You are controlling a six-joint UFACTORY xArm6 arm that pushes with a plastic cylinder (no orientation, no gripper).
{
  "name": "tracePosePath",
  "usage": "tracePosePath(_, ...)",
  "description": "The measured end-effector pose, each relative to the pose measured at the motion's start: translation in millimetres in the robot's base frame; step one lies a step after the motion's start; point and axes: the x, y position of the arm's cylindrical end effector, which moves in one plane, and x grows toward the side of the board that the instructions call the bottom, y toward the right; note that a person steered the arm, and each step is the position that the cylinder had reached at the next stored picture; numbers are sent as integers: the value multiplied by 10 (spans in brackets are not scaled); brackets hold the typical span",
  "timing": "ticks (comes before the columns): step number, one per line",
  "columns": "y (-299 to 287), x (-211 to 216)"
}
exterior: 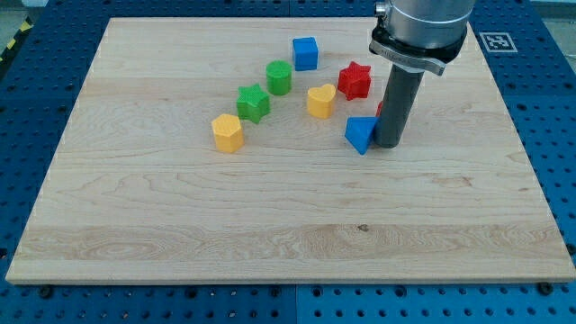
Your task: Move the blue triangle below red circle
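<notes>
The blue triangle (pixel 361 134) lies right of the board's centre. My tip (pixel 390 144) rests on the board right against the triangle's right side. A small sliver of red (pixel 380 108) shows at the rod's left edge, just above the triangle. It is a red block mostly hidden behind the rod, and its shape cannot be made out. A red star (pixel 355 80) sits above the triangle.
A yellow heart (pixel 320 101) lies left of the red star. A blue cube (pixel 305 53) is near the top. A green cylinder (pixel 279 77), a green star (pixel 253 102) and a yellow hexagon (pixel 228 132) run diagonally down to the left on the wooden board (pixel 180 225).
</notes>
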Motion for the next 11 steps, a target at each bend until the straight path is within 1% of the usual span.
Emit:
tracePosePath(1,99,197)
tracePosePath(2,161,631)
tracePosePath(3,116,642)
tracePosePath(4,-69,476)
tracePosePath(6,-793,296)
tracePosePath(7,-942,-33)
tracePosePath(8,-952,-131)
tracePosePath(9,-883,-140)
tracePosePath(11,-446,-177)
